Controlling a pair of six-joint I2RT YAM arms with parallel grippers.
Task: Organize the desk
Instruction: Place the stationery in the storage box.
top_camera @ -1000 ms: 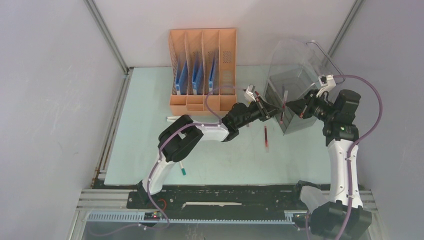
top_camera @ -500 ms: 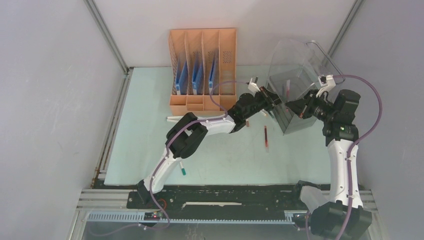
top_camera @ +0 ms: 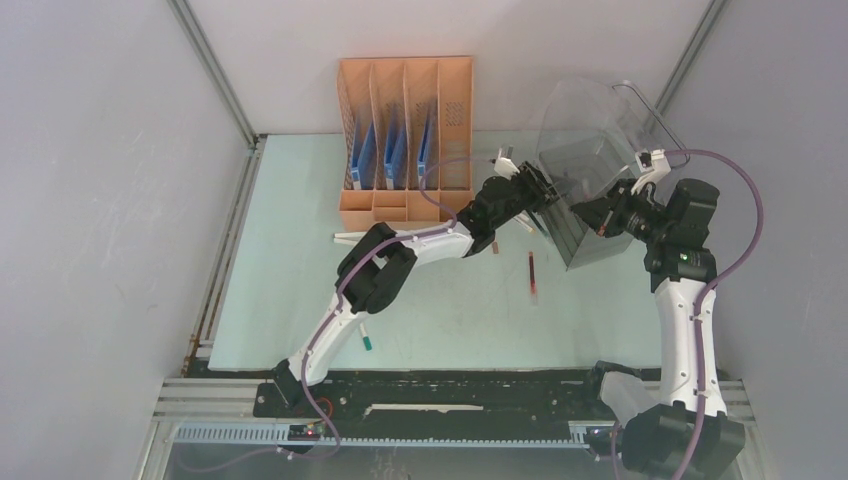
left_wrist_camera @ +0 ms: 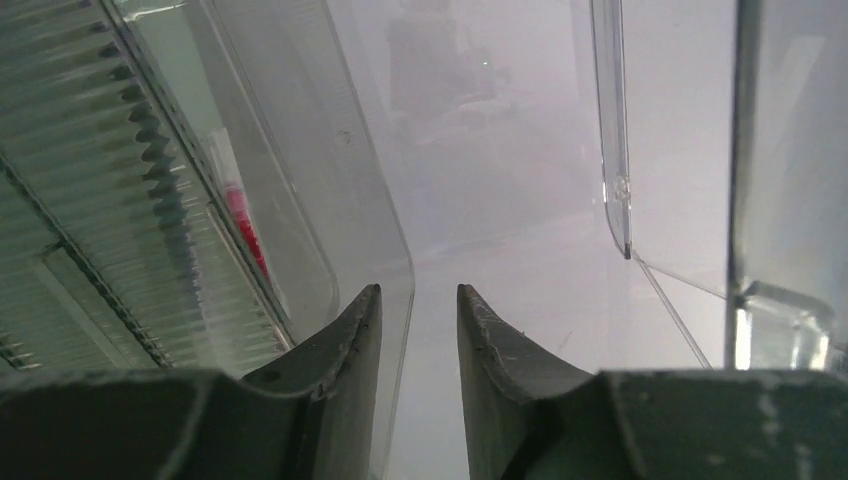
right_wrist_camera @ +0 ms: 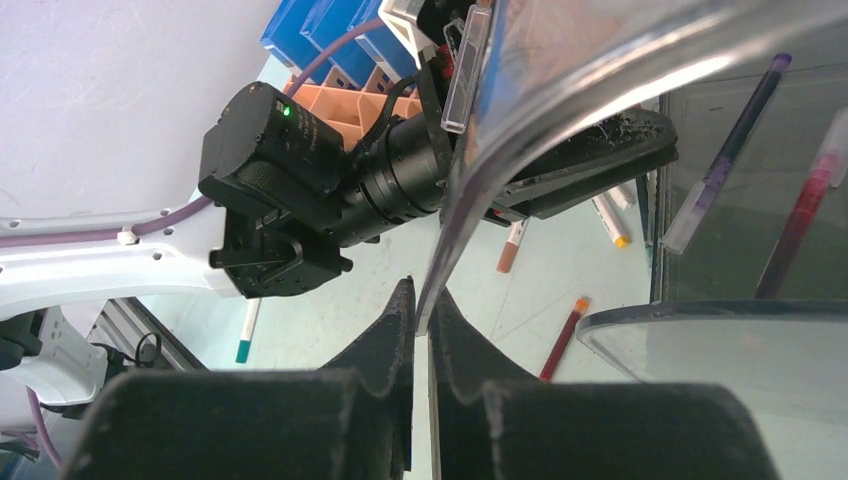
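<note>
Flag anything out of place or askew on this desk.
The clear bin looks tipped, its wall pinched in the right hand. A red pen and a teal-capped pen lie loose on the desk.

Grey walls (top_camera: 90, 200), soft light
They close in three sides; a slim metal post (top_camera: 212, 72) runs up each back corner.

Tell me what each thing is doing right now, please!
left gripper: open, empty, poking into the clear bin.
right gripper: shut on the clear bin's edge.
clear bin: gripped, pens inside.
orange rack: upright, blue folders in three slots.
red pen: lying loose on the desk.
teal-tipped marker: lying by the left arm.
</note>
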